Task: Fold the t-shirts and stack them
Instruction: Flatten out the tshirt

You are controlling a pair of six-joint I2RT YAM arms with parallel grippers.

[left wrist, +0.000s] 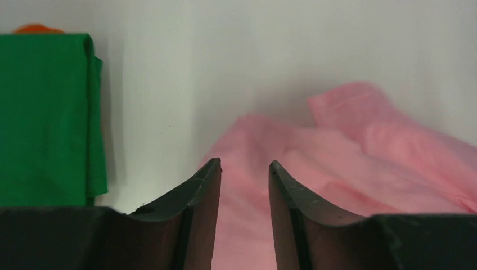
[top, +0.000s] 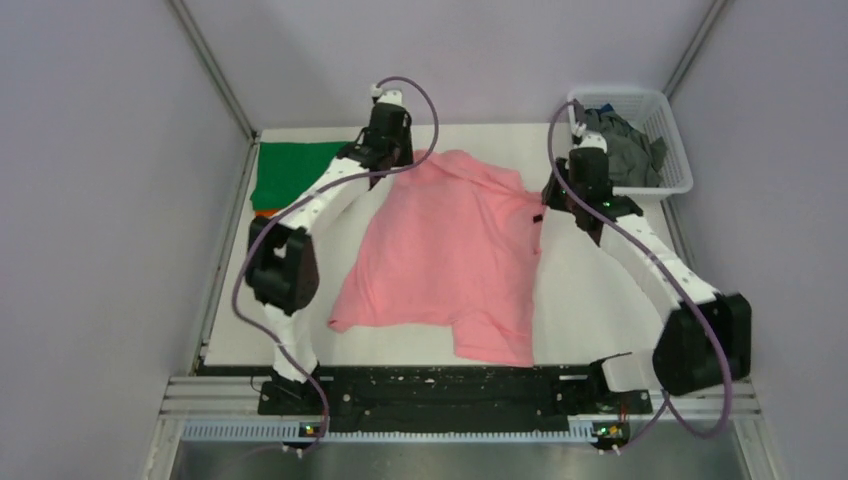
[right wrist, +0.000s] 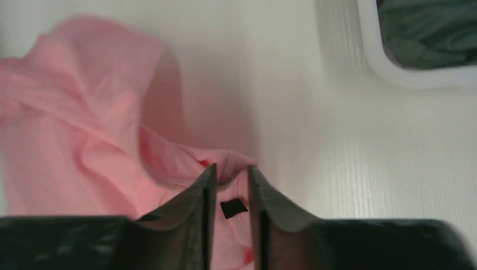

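Observation:
A light pink t-shirt lies spread and rumpled in the middle of the white table. My left gripper hangs open over the shirt's far left edge, with nothing between its fingers. My right gripper is at the shirt's far right edge, jaws a narrow gap apart, a raised fold of pink cloth at its tips and a small black tag below. A folded green t-shirt lies at the back left on top of an orange one. Dark grey t-shirts fill the basket.
The white lattice basket stands at the back right corner, close beside my right arm. Pale lavender-grey walls enclose the table on the left, right and back. The green stack is just left of my left gripper.

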